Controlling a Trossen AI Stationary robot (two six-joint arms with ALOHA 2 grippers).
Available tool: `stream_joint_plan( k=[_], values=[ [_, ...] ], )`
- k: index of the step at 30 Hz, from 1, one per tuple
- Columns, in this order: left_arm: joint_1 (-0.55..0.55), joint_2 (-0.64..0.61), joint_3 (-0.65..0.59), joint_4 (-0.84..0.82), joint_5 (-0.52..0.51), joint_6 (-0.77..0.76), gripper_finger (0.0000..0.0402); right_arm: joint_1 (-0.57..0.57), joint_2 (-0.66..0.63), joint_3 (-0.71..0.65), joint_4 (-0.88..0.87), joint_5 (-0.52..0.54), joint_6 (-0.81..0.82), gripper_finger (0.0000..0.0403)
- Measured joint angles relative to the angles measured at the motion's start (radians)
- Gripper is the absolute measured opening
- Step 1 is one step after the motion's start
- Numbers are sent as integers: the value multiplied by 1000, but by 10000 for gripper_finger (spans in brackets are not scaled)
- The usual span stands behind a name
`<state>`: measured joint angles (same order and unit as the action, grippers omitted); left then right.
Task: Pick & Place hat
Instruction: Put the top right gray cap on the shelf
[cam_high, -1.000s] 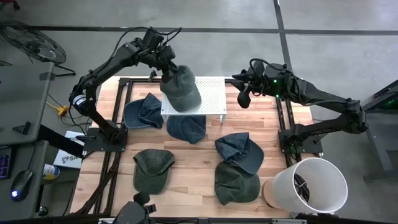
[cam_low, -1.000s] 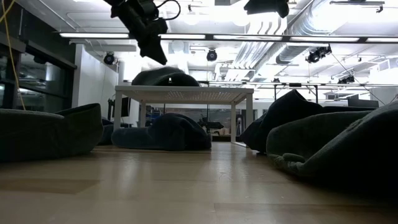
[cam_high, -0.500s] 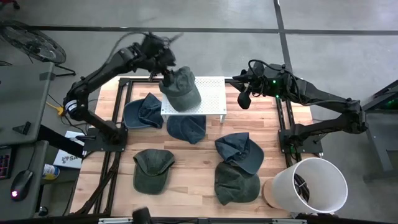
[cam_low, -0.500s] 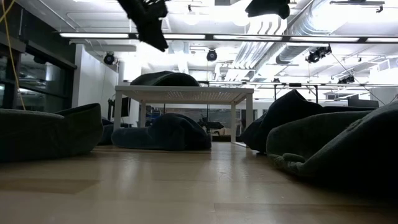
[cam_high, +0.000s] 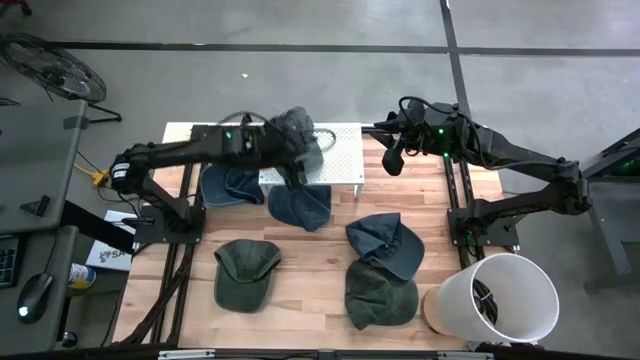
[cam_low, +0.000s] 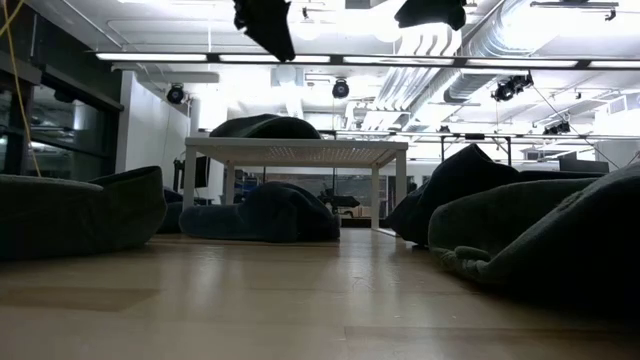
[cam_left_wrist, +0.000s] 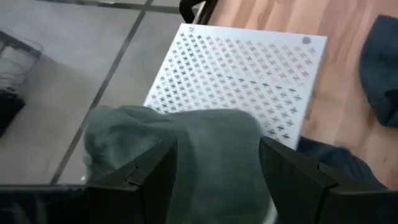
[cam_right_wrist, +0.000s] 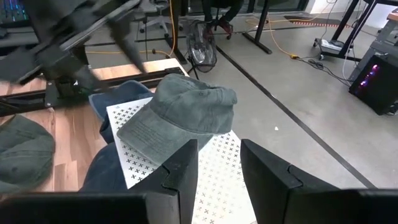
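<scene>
The green hat (cam_high: 297, 131) lies on the white perforated stand (cam_high: 340, 160) at the far side of the wooden table (cam_high: 310, 270), crown up and brim draped toward the stand's edge. It looks light, soft and floppy, likely to sag and fold wherever it is pinched, so the stiffer brim or the seam where brim meets crown seems the surest place to take hold. The left gripper (cam_left_wrist: 214, 168) hangs just above this hat, fingers spread wide and empty. The right gripper (cam_right_wrist: 217, 165) waits beside the stand's other end, also parted and empty. I count 6 hats: 1 on the stand, 5 on the table, 1 of those partly under the stand; also 1 white bucket (cam_high: 500, 298).
</scene>
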<state>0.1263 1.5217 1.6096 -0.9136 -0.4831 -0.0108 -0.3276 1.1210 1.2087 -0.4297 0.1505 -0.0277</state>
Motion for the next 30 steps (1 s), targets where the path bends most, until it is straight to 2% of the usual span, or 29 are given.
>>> stream_joint_plan(
  k=[5, 10, 15, 20, 25, 30],
  values=[
    [-114, 67, 0, -10, -133, -79, 220, 0, 0, 0, 0, 0, 0, 114],
    [-178, 150, 0, -15, -233, -127, 220, 0, 0, 0, 0, 0, -18, 114],
    [-189, 219, -1, -39, -254, -217, 220, 0, 0, 0, 0, 0, -26, 114],
    [-185, 248, -2, -61, -323, -290, 220, 0, 0, 0, 0, 0, -26, 114],
    [-186, 250, 0, -86, -282, -283, 220, 0, 0, 0, 0, 0, -26, 114],
    [-185, 250, -1, -130, -290, -287, 220, 0, 0, 0, 0, -3, -26, 114]
  ],
)
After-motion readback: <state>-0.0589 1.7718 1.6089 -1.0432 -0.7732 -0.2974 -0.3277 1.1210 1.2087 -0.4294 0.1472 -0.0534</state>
